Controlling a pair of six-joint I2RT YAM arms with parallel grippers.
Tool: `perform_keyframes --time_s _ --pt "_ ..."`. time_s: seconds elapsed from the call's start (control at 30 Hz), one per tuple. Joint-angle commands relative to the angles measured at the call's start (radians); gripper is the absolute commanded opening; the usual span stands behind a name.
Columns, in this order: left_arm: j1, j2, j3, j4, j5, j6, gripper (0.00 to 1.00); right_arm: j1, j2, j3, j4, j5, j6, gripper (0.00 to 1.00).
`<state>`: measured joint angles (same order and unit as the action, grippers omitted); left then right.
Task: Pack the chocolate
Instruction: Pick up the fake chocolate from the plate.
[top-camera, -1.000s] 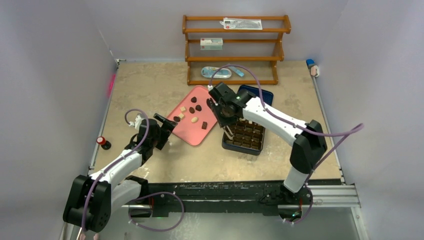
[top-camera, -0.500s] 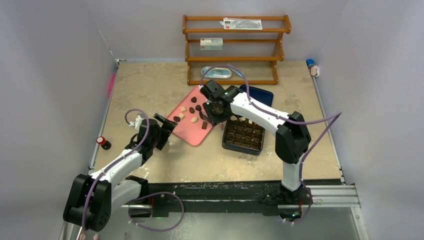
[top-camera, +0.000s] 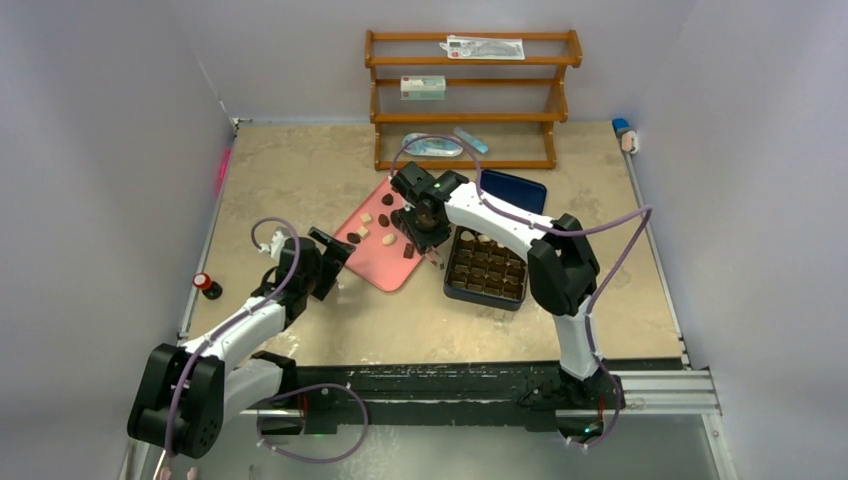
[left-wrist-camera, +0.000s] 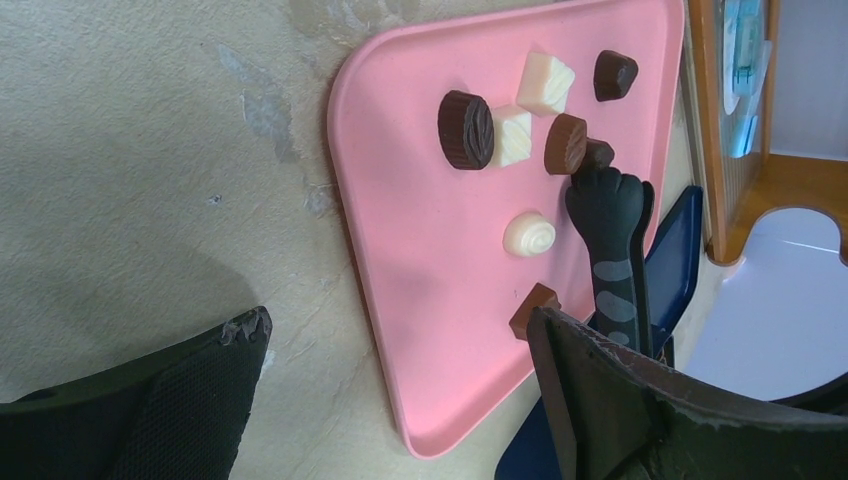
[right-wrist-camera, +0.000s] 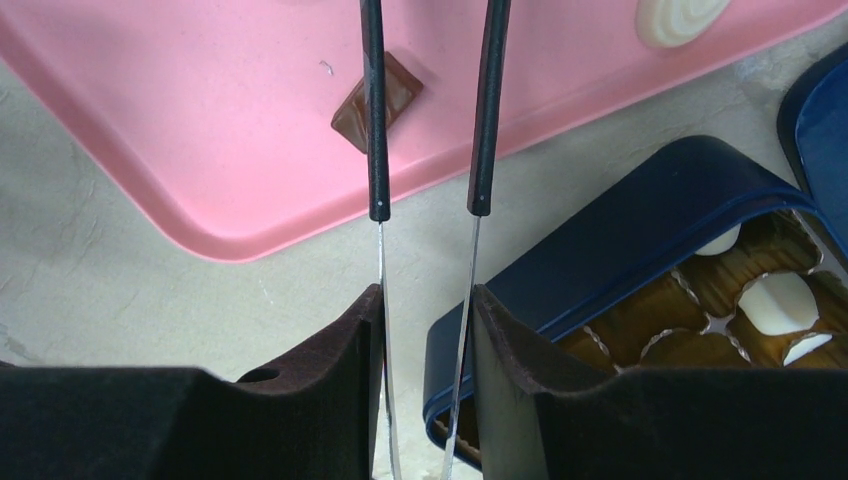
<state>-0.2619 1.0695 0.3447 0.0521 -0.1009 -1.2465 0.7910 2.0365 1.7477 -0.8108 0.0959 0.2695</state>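
Right wrist view: the right gripper (right-wrist-camera: 425, 310) is clamped on a pair of tweezers (right-wrist-camera: 375, 120). Their black tips stand apart over the pink tray (right-wrist-camera: 200, 130), and one prong crosses a brown square piece of the chocolate (right-wrist-camera: 402, 88) near the tray's edge. Just beside the tray sits the dark box (right-wrist-camera: 640, 215), with white pieces in some cells. The left gripper (left-wrist-camera: 395, 335) gapes wide at the tray's opposite edge, holding nothing. More brown and cream pieces lie loose on the tray.

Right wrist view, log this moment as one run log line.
right gripper: shut on tweezers, over pink tray | left gripper: open, beside tray | chocolates: several on tray, some in box
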Motion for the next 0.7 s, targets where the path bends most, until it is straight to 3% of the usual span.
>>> perform_keyframes --time_s 0.0,0.67 --pt "0.009 0.012 0.005 0.050 -0.004 -0.010 0.99 -0.001 0.014 0.063 -0.023 0.027 -0.024 0.37" --pt "0.009 0.040 -0.010 0.081 -0.005 -0.014 1.00 -0.001 0.116 0.157 -0.042 0.060 -0.051 0.37"
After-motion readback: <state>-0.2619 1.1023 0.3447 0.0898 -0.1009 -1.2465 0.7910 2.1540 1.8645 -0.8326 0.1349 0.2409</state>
